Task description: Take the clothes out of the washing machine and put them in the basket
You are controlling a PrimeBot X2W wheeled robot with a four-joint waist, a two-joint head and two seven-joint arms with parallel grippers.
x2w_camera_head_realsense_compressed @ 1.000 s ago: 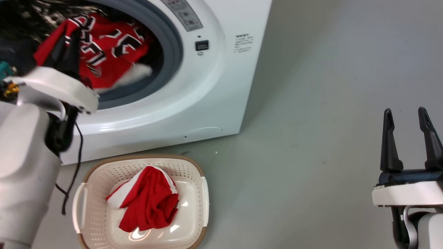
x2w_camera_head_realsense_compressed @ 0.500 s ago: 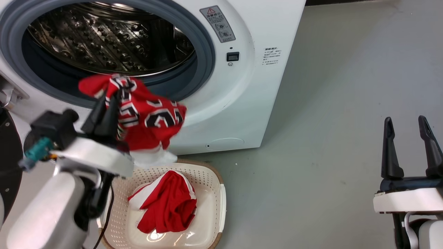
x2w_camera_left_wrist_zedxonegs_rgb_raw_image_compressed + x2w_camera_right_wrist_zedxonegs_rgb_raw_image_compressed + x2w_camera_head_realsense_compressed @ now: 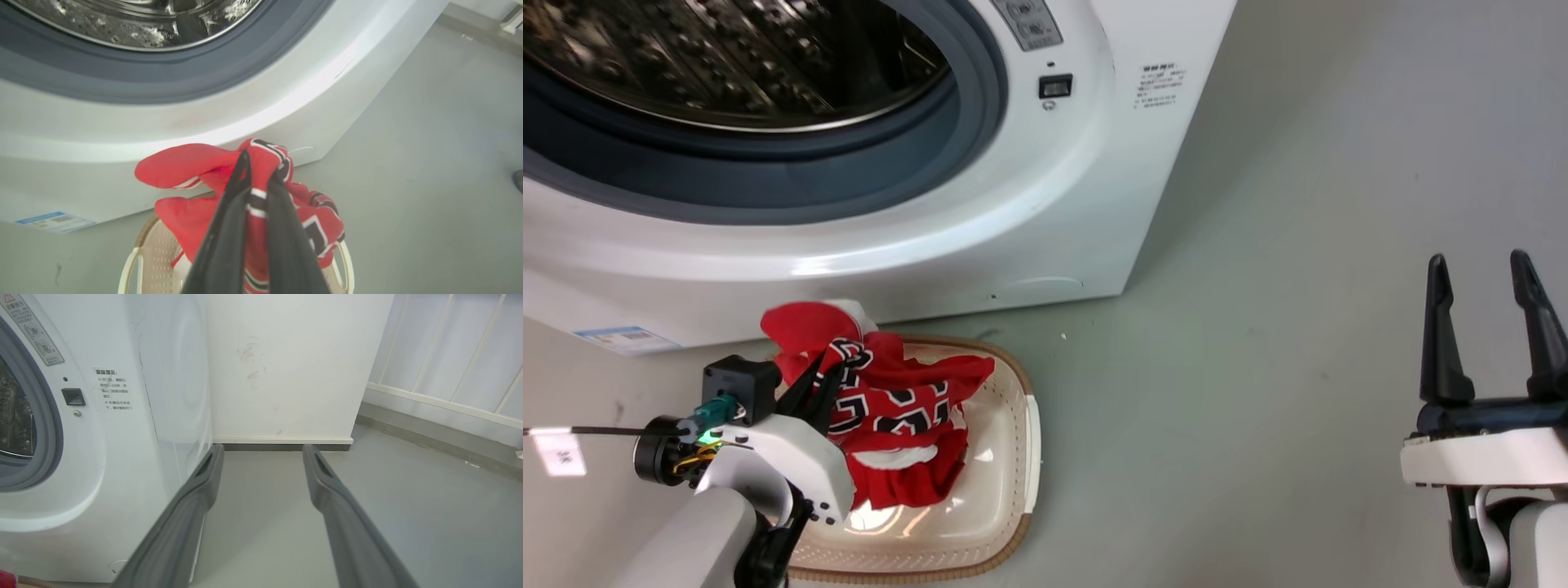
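Head view: left fingers [image 3: 809, 385] are pinched narrow on a fold of a red jersey [image 3: 898, 404], low over the basket [image 3: 1031, 445] on the floor [image 3: 1258, 367] in front of the washing machine [image 3: 1013, 237]. From the fingertips the jersey's bulk drapes down and to the robot's right, into the basket, landing on more red cloth there; can't split the pieces. One red lobe sticks up past the fingertips on the washer side, near the back rim. The part of the drum [image 3: 727, 57] in frame looks bare. Right fingers [image 3: 1441, 343] are spread wide, holding nothing, well apart from the basket, so the left arm is the one placed. Judgement: it's a drop step, opening the left fingers should do it; the risk is that upper lobe catching on the rim.
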